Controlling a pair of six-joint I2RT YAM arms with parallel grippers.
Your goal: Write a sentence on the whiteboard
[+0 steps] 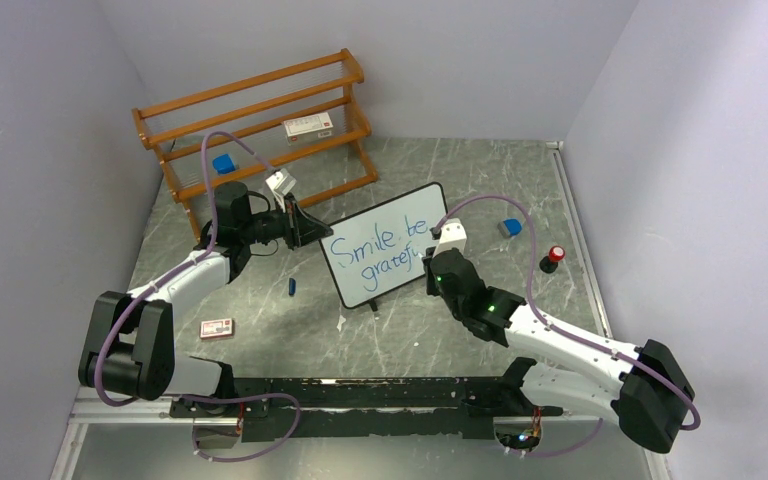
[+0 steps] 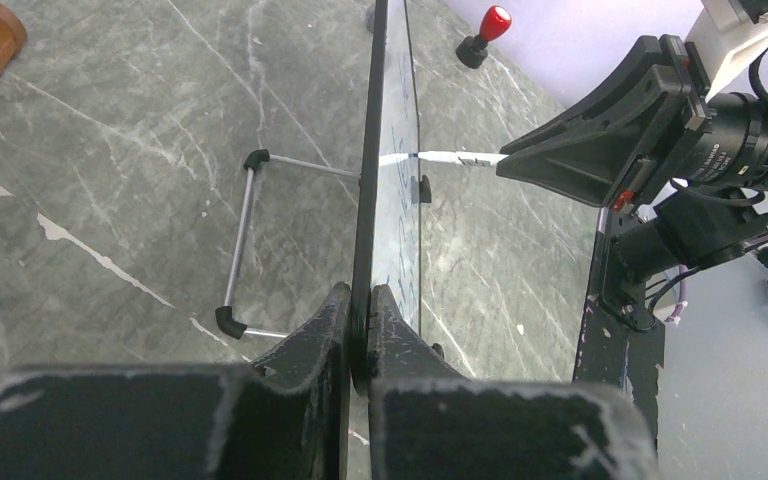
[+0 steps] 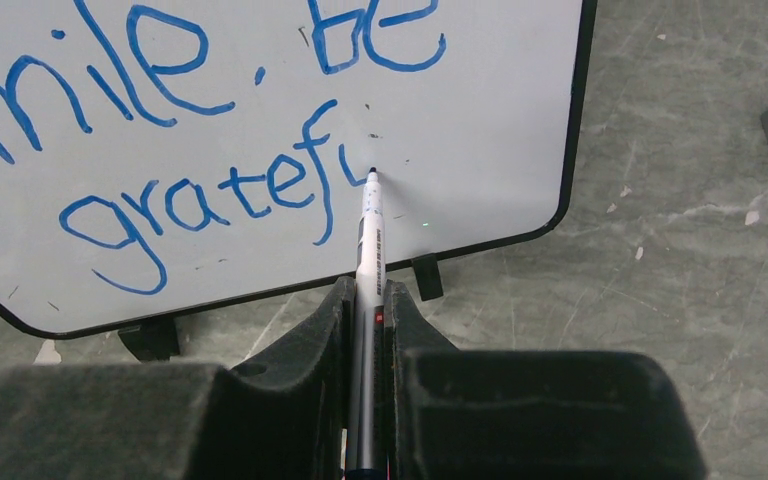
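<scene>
Black-framed whiteboard upright; blue sentence reads "Smile be gratefu".

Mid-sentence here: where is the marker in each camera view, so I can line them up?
Top external: not made out; hidden by the right gripper at the whiteboard's right side.
Left wrist: right of centre, the marker level, tip on the board.
Right wrist: centre, marker upright between the jaws, tip at the sentence's end.
Shared landmark: the whiteboard's black frame.
</scene>
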